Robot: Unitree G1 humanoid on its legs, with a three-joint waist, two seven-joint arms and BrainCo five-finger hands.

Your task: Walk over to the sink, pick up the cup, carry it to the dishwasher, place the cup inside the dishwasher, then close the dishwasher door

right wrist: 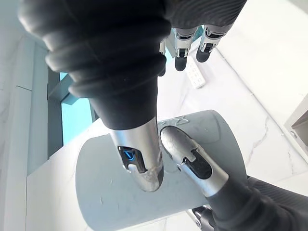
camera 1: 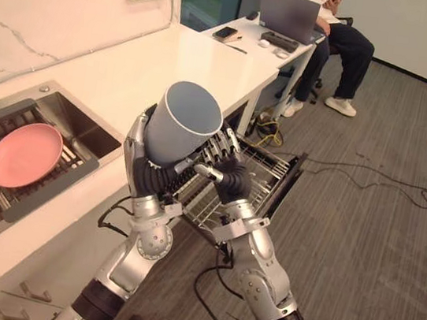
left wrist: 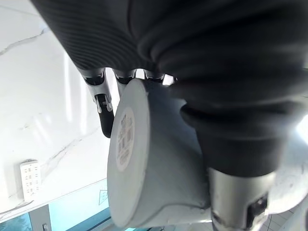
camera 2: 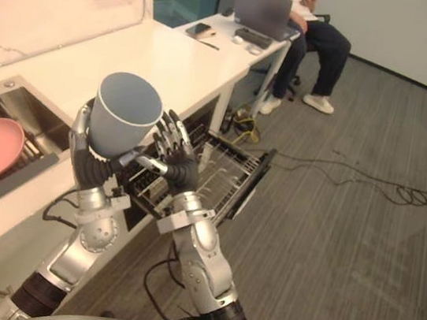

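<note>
The left hand (camera 1: 139, 157) is gripping the cup (camera 1: 187, 120), fingers and thumb curled round its lower wall, so the cup is riding in the air instead of standing in the sink. It is tilting with its open mouth up and away from the robot. The left wrist view is showing its flat base (left wrist: 126, 139) close to the palm, which suggests a firm hold low on the body.

The right hand (camera 1: 228, 170) is hovering just beside the cup with its fingers (right wrist: 183, 50) straight and spread. Its thumb appears to be resting on the cup's side, next to the left thumb, probably steadying the cup rather than carrying it.

Below and just beyond both hands, the wire rack (camera 1: 263, 171) of the dishwasher is sticking out over the lowered door (camera 1: 290, 179), so the way in is open. I judge the carry to be nearly done, with lowering the cup onto the rack coming next and the door not yet closed.

To the robot's left, the white counter (camera 1: 163, 65) is running alongside, with the sink (camera 1: 90, 131) set into it and a pink plate (camera 1: 23, 155) lying inside. Well apart, a person (camera 1: 345, 43) is sitting at a desk.
</note>
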